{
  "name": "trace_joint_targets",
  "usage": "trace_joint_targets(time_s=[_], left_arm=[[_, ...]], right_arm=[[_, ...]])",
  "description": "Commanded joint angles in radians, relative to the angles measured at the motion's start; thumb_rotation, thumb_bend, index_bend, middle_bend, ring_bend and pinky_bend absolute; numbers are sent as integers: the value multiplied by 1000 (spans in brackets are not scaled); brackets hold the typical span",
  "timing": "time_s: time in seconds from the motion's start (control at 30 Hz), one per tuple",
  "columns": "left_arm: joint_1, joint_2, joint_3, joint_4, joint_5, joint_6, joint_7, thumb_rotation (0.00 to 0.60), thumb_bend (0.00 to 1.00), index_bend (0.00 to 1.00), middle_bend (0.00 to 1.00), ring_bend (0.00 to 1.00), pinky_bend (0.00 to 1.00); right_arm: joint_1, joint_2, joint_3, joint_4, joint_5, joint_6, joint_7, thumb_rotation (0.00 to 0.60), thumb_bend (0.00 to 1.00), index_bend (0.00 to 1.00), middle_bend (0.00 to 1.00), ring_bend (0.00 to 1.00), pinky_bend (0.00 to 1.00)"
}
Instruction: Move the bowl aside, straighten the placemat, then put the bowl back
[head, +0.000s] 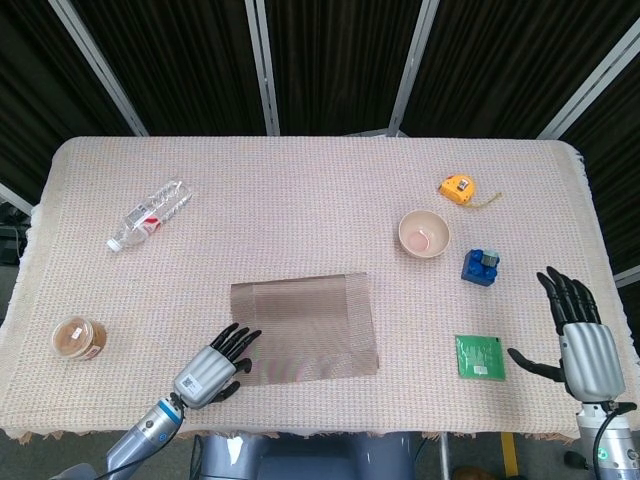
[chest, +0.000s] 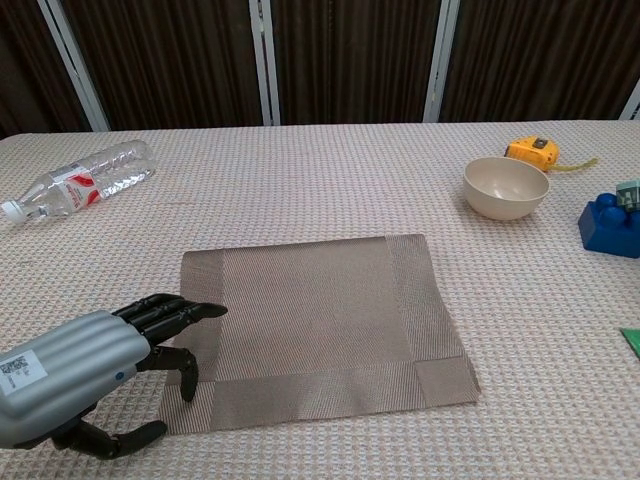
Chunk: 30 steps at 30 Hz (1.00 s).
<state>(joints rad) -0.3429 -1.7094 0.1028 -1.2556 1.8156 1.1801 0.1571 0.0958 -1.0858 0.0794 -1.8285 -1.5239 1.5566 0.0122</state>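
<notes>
Silver and black, my left hand (chest: 95, 370) sits nearest me at the front edge of the counter (head: 300, 190), its fingers (chest: 175, 312) spread and empty, the tips reaching over the near left corner of the placemat (chest: 315, 325); I cannot tell from either view whether they actually press on the weave. My right hand (head: 580, 335) shows only in the head view, out at the front right corner, fingers fanned apart and holding nothing. Just inward of it lies a small green square (head: 480, 357). At the front left, well apart from the mat, stands a little brown jar (head: 78, 337). The placemat lies slightly askew, its left side dipping toward me, in the middle front of the woven cloth. Further back on the right is a blue block (chest: 610, 224), and beside it, toward the centre, the cream bowl (chest: 506, 186), upright and empty, sitting on the bare cloth well clear of the mat. Behind the bowl is a yellow tape measure (chest: 532, 151) with a bit of tape trailing out. Far left, a clear plastic bottle (chest: 80, 178) lies on its side.
</notes>
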Motion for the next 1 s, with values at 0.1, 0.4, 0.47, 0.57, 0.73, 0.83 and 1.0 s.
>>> trace_joint_targets(time_s=[0.1, 0.4, 0.47, 0.57, 0.73, 0.83, 1.0], left_arm=[[2, 26, 23, -5, 16, 34, -11, 600, 379, 437, 0, 0, 0], [0, 24, 42, 24, 15, 43, -24, 600, 380, 435, 0, 0, 0], [-1, 18, 43, 31, 11, 43, -25, 600, 379, 434, 0, 0, 0], [-3, 7, 42, 38, 5, 44, -24, 600, 383, 435, 0, 0, 0], [-8, -11, 45, 45, 1, 39, -23, 600, 409, 435, 0, 0, 0], [-10, -21, 48, 47, 5, 44, -22, 600, 412, 438, 0, 0, 0], [-13, -27, 52, 49, 4, 48, -13, 600, 432, 440, 0, 0, 0]], right_arm=[[-2, 1, 2, -2, -2, 0, 1, 600, 0, 0, 0, 0, 0], [-3, 2, 3, -2, -4, -4, 0, 600, 0, 0, 0, 0, 0], [-3, 1, 5, -1, -3, -5, 0, 600, 0, 0, 0, 0, 0], [-4, 1, 8, 0, -1, -5, 3, 600, 0, 0, 0, 0, 0], [-6, 4, 12, 1, -2, -2, 9, 600, 0, 0, 0, 0, 0], [-6, 5, 12, 2, -1, -3, 15, 600, 0, 0, 0, 0, 0], [-8, 10, 15, 3, -2, -3, 23, 600, 0, 0, 0, 0, 0]])
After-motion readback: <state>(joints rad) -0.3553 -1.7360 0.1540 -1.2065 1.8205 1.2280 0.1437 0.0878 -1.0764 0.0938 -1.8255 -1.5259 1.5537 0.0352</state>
